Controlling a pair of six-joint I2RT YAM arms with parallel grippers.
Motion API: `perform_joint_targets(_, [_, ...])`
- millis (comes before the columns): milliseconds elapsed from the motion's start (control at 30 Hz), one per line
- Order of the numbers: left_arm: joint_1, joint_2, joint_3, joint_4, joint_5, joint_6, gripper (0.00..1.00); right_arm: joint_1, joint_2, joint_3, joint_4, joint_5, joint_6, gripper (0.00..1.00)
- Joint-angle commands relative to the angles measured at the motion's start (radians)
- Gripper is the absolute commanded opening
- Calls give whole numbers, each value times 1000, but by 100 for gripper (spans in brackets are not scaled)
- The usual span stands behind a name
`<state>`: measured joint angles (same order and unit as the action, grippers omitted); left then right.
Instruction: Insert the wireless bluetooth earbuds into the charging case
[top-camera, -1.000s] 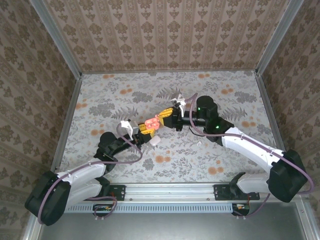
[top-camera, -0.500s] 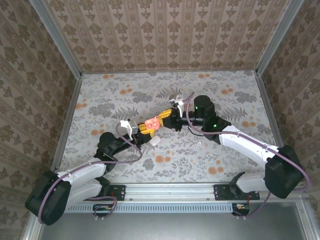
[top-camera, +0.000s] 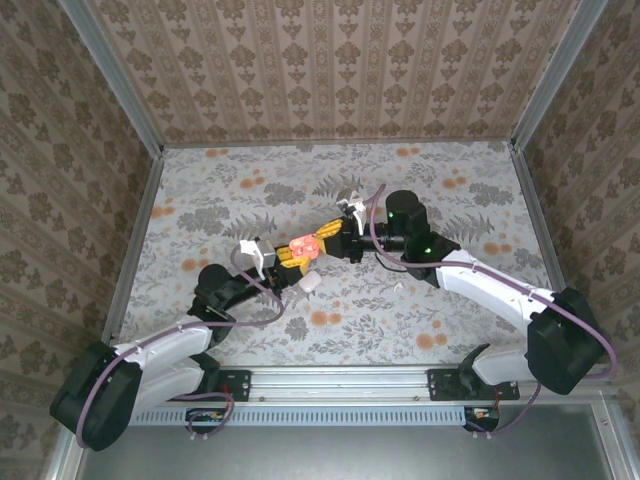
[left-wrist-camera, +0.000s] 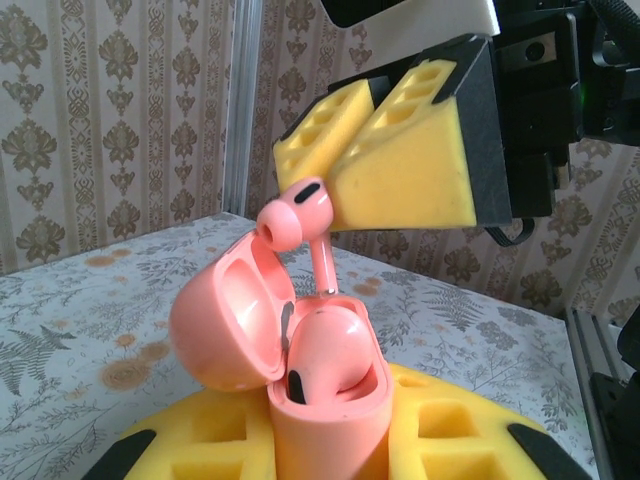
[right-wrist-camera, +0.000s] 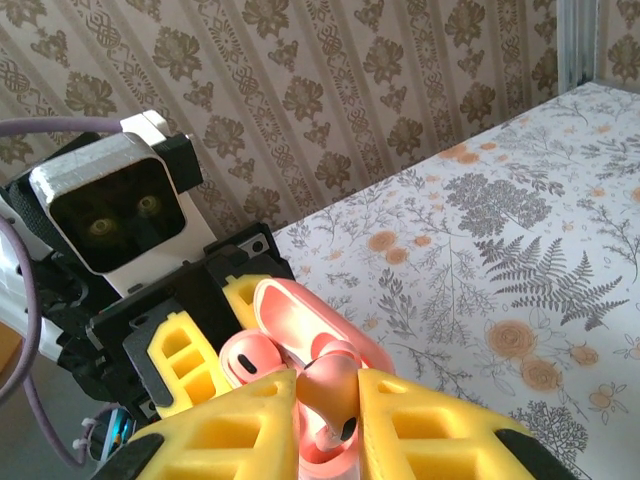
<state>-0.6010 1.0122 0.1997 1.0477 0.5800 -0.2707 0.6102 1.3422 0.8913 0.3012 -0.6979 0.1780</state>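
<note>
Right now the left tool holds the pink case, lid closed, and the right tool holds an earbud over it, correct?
No, the lid is open; the left wrist view shows it. The left tool holds the pink case, and the right tool holds an earbud over it.

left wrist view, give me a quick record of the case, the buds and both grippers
charging case: pink, lid open, upright between yellow pads
seated earbud: pink, sitting in the case
held earbud: pink, stem pointing down at the case's mouth, head beside the lid's rim; whether the stem has entered, cannot tell
left gripper: shut on the charging case
right gripper: shut on the held earbud, above the case
step left: likely lowering the held earbud into the case
</note>
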Motion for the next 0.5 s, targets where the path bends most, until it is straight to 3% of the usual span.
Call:
perform_joint_targets(0, [6, -19, 35, 49, 9, -27, 18, -6, 6, 34, -24, -44, -22, 20])
perform_joint_targets(467, [7, -22, 45, 54, 11, -35, 18, -6, 17, 40, -42, -64, -32, 20])
